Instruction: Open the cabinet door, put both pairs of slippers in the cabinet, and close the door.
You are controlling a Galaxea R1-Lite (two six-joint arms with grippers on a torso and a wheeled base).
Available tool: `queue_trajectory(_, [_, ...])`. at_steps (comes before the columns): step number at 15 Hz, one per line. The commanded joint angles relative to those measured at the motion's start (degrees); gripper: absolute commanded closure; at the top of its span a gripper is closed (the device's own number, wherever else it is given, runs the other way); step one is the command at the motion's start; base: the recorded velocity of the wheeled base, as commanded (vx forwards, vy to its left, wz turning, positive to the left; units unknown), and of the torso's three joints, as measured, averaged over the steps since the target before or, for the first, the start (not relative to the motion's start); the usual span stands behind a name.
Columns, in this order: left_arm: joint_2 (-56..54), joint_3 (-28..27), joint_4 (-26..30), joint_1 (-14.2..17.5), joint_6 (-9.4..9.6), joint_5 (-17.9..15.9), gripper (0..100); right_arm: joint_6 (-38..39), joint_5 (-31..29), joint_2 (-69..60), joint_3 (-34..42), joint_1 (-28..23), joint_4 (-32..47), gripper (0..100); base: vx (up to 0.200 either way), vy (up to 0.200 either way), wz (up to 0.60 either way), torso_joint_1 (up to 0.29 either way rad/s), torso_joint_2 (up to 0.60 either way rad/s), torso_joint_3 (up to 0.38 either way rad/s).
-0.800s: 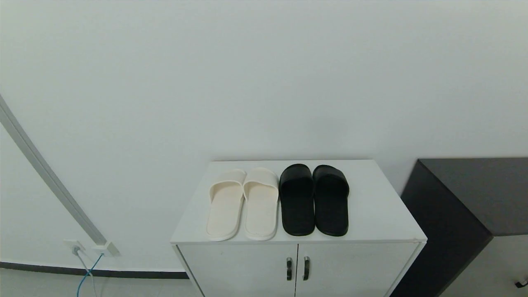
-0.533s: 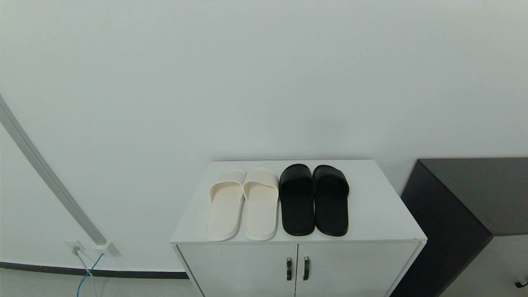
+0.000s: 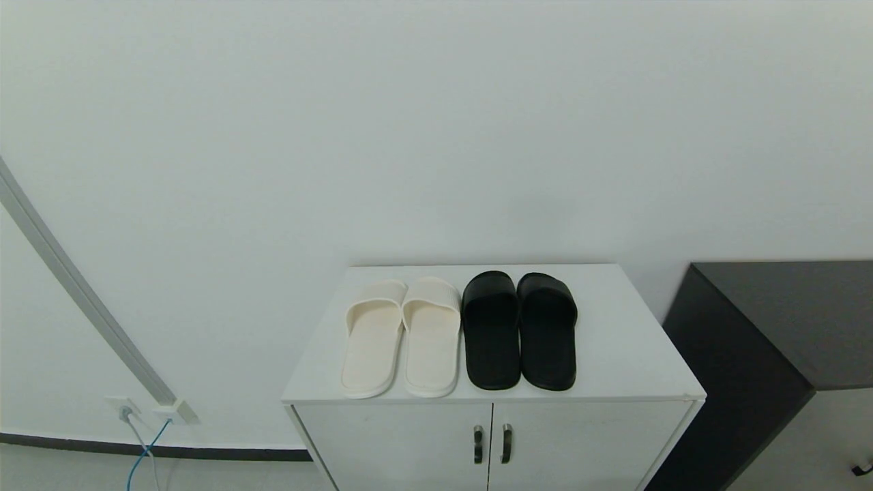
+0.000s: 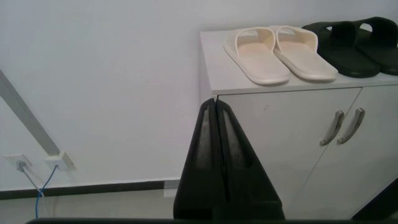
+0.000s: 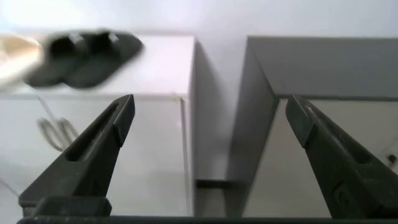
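A white cabinet (image 3: 614, 368) stands against the wall, both doors closed, with two metal handles (image 3: 491, 443) at the centre seam. On its top lie a cream pair of slippers (image 3: 401, 337) on the left and a black pair (image 3: 520, 331) on the right, side by side. In the left wrist view my left gripper (image 4: 216, 106) is shut and empty, held in front of the cabinet's left corner, below the cream slippers (image 4: 280, 53). In the right wrist view my right gripper (image 5: 210, 118) is wide open, off the cabinet's right side, with the black slippers (image 5: 84, 56) farther off.
A dark grey cabinet (image 3: 764, 341) stands close to the right of the white one, with a narrow gap between them. A wall socket with blue and white cables (image 3: 140, 423) sits low on the left. A grey conduit (image 3: 75, 286) slants across the wall.
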Motion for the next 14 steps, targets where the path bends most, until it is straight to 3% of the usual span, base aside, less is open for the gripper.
queue_trajectory(1, [0.0,0.0,0.0,0.0,0.06,0.0,100,3.2,3.1,9.2,-9.6,1.8,3.6,0,0.000,0.000,0.00,0.000,0.00,0.000])
queue_trajectory(4, [-0.1,0.0,0.0,0.0,-0.03,1.8,100,3.7,9.6,24.8,-10.6,2.2,0.1,0,0.000,0.000,0.00,0.000,0.00,0.000])
queue_trajectory(6, [-0.1,0.1,0.0,0.0,-0.03,2.4,100,3.9,10.1,32.8,-12.6,2.6,-4.0,0,0.000,0.000,0.00,0.000,0.00,0.000])
queue_trajectory(10, [0.0,0.0,0.0,0.0,-0.47,2.0,100,7.1,7.6,51.8,-16.9,15.2,-12.8,0,0.000,0.000,0.00,0.000,0.00,0.000])
queue_trajectory(14, [0.0,0.1,0.0,0.0,-0.21,2.0,100,15.4,-8.3,64.0,-19.7,34.1,-22.3,0,0.000,0.000,0.00,0.000,0.00,0.000])
